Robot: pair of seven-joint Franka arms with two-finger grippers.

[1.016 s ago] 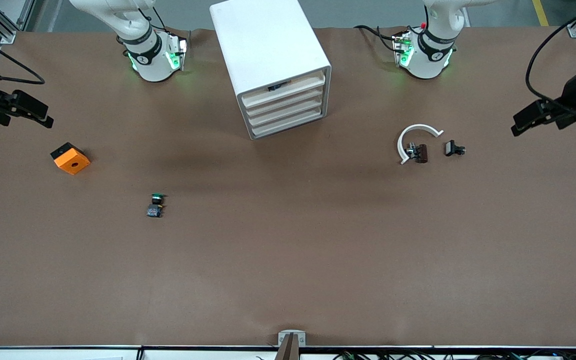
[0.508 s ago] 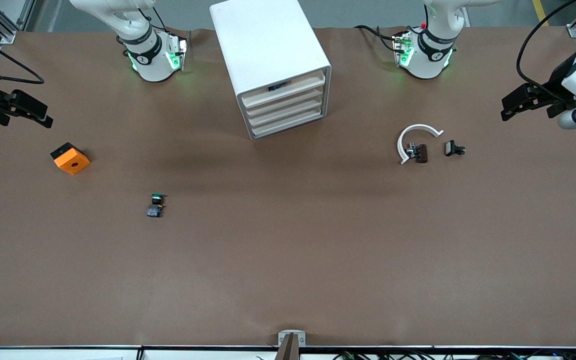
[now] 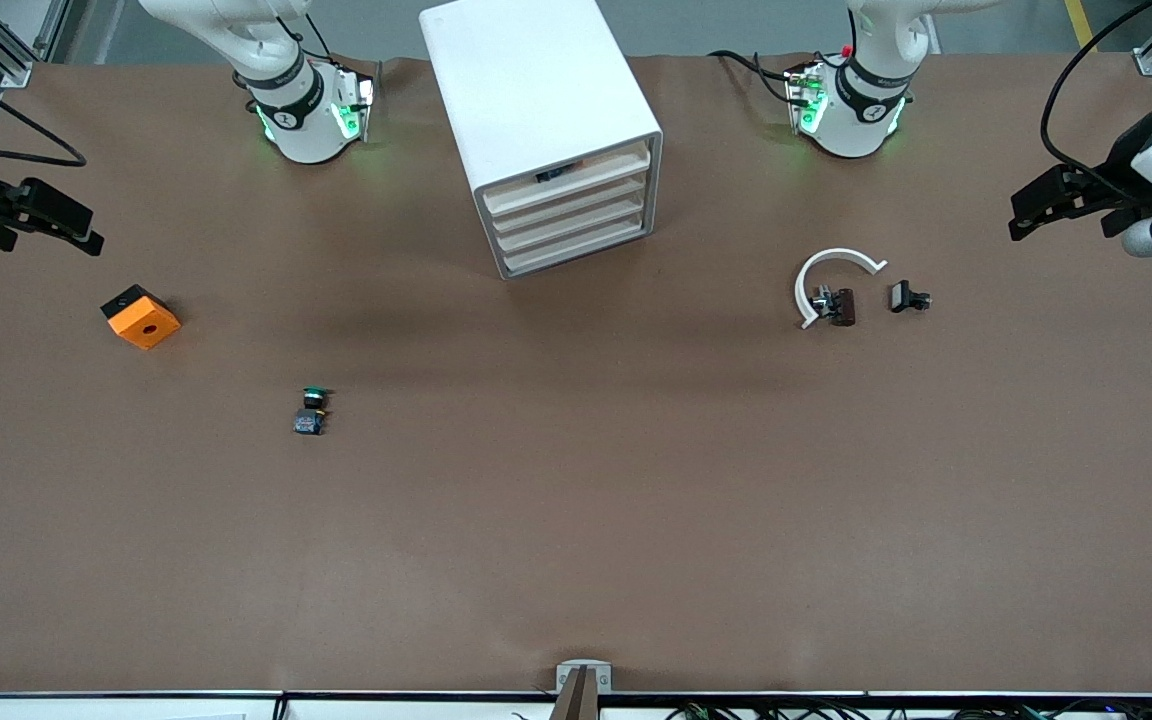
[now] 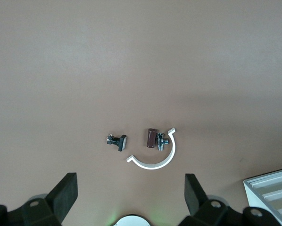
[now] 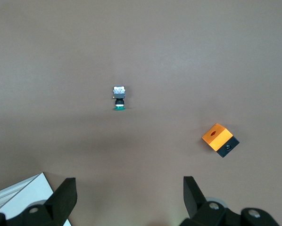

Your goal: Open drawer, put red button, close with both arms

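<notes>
No red button anywhere on the tabletop (image 3: 576,520), and we can't place it for certain. The nearest candidate is a small dark item (image 3: 548,175) at the lip of the top drawer (image 3: 568,180) of the white drawer cabinet (image 3: 536,90), too small to name. The only capped switch we can make out is the green button (image 3: 311,410), lying toward the right arm's end, nearer the front camera than the orange cube (image 3: 141,317). Both arms wait wide. The left hand (image 3: 1046,205) hangs over its end of the tabletop and the right hand (image 3: 56,225) over its own, each with fingers spread and nothing between them. Our read is that the drawer comes next. One hand should meet the drawer front square and pull straight along the cabinet's slant while the other steadies the light body. The left wrist view gives the white curved clip (image 4: 155,160), the brown fitting (image 4: 151,138) inside its arc and the black piece (image 4: 118,141) just beside them. The right wrist view shows the green cap and the cube's black base, and both views show part of the drawer fronts.
</notes>
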